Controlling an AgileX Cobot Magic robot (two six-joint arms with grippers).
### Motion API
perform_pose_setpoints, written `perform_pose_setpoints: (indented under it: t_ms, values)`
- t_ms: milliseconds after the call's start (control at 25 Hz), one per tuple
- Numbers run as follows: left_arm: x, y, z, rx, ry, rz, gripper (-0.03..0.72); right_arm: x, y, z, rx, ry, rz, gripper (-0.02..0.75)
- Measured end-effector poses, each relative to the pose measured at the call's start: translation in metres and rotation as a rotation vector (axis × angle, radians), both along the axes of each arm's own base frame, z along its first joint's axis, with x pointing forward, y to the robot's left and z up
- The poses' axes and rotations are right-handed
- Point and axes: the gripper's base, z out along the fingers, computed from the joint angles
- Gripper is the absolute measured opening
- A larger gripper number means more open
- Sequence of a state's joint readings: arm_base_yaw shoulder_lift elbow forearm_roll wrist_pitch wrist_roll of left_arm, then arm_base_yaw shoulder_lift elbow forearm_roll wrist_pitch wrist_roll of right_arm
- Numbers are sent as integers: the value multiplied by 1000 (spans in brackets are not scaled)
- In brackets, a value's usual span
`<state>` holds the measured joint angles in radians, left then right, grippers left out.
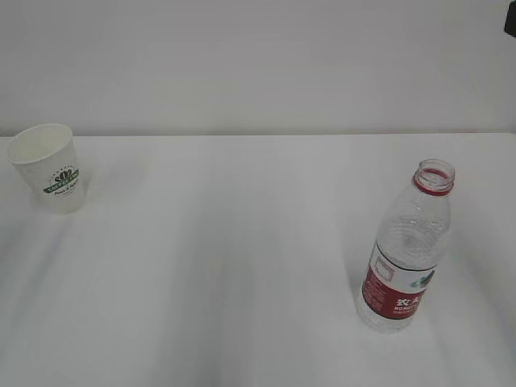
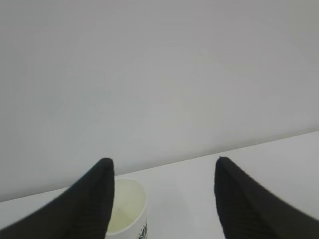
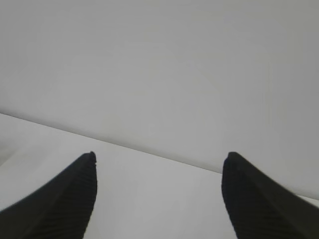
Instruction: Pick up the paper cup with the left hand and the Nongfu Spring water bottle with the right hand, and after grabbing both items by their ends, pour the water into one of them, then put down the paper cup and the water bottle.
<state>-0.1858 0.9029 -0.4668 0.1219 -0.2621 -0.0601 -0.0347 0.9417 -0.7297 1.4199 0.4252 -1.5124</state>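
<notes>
Both pincers are gaping empty, and the left pincer (image 2: 162,199), high above the table, is well clear of the paper cup (image 2: 128,209).

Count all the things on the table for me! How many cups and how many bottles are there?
Paper cup: 1
Nongfu Spring water bottle: 1
Total: 2 things on the white table
</notes>
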Motion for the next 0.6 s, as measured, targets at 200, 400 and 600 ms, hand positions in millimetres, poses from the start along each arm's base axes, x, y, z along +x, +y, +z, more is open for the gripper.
perform_pose_setpoints:
  t_ms: [200,400,600]
  values:
    - [0,0,0,-1,-3,0,461,0,0,0,2,-1,0,587]
    - [0,0,0,-1,-5,-1,461,0,0,1,30,-3,-3,587]
    - [0,0,1,-2,-7,-1,461,0,0,-7,35,17,-4,587]
